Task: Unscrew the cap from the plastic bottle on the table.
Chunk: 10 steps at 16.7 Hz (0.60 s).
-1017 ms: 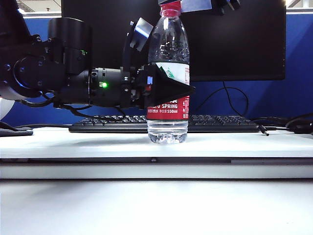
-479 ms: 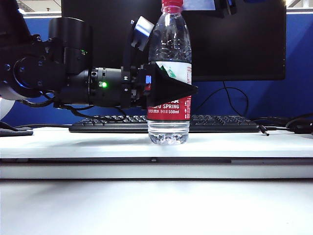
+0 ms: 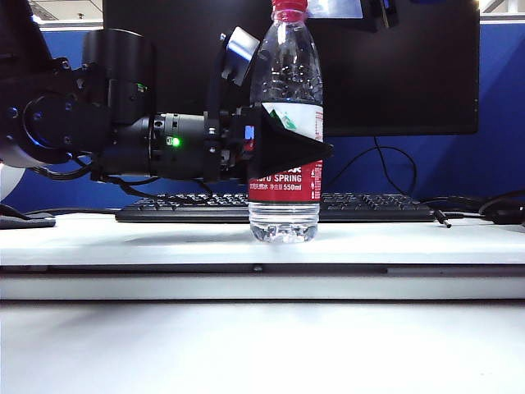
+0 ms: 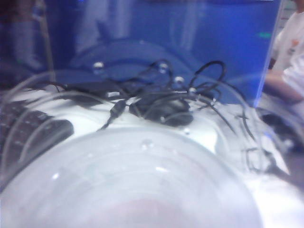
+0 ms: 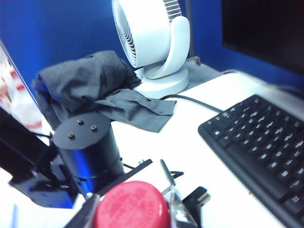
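- Bottle (image 3: pixel 284 123): stands upright on the table (image 3: pixel 394 242), near the middle, just in front of the keyboard (image 3: pixel 369 207). Clear, water-filled, with a red-and-white label.
- Cap (image 3: pixel 289 8): red, on the neck, at the top edge of the exterior view. From above, in the right wrist view, its embossed top (image 5: pixel 131 205) sits low in the picture.
- Left gripper (image 3: pixel 283 146): reaches in level from the left and pinches the bottle at label height; one black wedge-shaped finger (image 3: pixel 287 148) crosses the label's front. The left wrist view is filled by the blurred clear bottle wall (image 4: pixel 128 180), pressed close.
- Right gripper (image 3: pixel 340 8): only a fragment shows at the top edge, just right of the cap. Its fingers are out of the right wrist view, so spread or pressed together cannot be told.
- Surroundings: dark monitor (image 3: pixel 394 74) behind the bottle; white fan (image 5: pixel 152 42) and grey cloth (image 5: pixel 95 90) at the far left; tangled cables (image 4: pixel 175 102) to the right.
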Available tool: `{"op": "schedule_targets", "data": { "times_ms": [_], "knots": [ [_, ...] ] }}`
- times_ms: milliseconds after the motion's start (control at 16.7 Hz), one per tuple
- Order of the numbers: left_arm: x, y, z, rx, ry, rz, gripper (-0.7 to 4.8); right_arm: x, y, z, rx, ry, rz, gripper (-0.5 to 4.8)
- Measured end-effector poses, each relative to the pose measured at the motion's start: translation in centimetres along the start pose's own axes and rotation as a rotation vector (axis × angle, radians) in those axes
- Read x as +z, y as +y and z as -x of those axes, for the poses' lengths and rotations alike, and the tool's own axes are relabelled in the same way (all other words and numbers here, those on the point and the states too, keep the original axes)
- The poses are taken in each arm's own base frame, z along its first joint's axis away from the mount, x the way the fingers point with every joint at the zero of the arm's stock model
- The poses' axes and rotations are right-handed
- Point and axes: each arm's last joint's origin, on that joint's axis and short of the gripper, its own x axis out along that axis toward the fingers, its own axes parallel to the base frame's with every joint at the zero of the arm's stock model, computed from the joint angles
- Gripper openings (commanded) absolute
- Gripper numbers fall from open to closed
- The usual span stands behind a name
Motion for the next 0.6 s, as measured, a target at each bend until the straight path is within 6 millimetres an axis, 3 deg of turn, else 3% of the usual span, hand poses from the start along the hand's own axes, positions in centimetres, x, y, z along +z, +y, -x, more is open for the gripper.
{"op": "schedule_targets", "data": {
  "times_ms": [180, 359, 479, 598],
  "knots": [
    [0.0, 0.0, 0.0, 0.007, 0.0, 0.0, 2.72, 0.1, 0.3, 0.3, -0.043, -0.006, -0.041, 2.32],
    [0.0, 0.1, 0.0, 0.022, 0.001, 0.004, 2.72, -0.5, 1.0, 1.2, -0.108, 0.04, -0.109, 2.37],
    [0.0, 0.1, 0.0, 0.032, 0.001, 0.003, 2.72, -0.1, 1.6, 1.9, -0.134, 0.021, -0.112, 2.76],
    [0.0, 0.1, 0.0, 0.033, 0.001, 0.003, 2.72, 0.9, 2.6, 2.9, -0.167, -0.037, -0.101, 2.79]
  ]
}}
